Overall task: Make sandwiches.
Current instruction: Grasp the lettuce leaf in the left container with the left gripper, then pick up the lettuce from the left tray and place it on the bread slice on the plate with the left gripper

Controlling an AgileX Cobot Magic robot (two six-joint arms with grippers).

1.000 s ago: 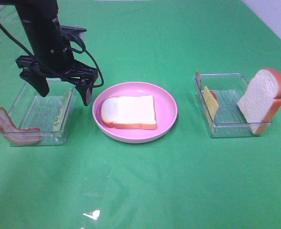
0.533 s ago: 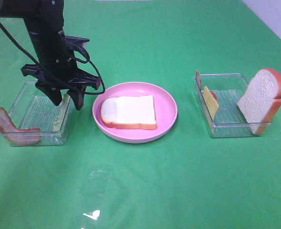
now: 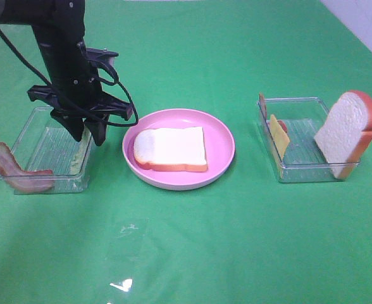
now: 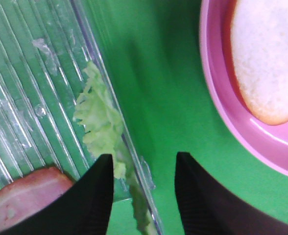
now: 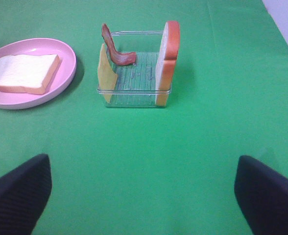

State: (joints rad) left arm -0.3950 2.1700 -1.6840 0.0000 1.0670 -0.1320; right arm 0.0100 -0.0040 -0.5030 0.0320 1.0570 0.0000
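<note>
The left fingers (image 4: pixel 97 196) stand part open and hold nothing. They straddle the plate-side wall of the left tray (image 3: pixel 47 152), with 1 finger inside and 1 outside over the worktop (image 3: pixel 186 253). The lettuce (image 4: pixel 97 117) leans on that wall's inner face, its long axis running along the wall, just ahead of the inner finger and partly between the 2. Closing here would likely pinch the wall together with the leaf, so the leaf needs to come up clear of the rim. The sandwich so far is 1 bread slice (image 3: pixel 171 149) lying flat on the pink plate (image 3: pixel 224 142), near the tray with bare worktop between. The right fingers (image 5: pixel 16 196) are spread wide and empty, well apart from the lettuce. The left arm is nearer.
</note>
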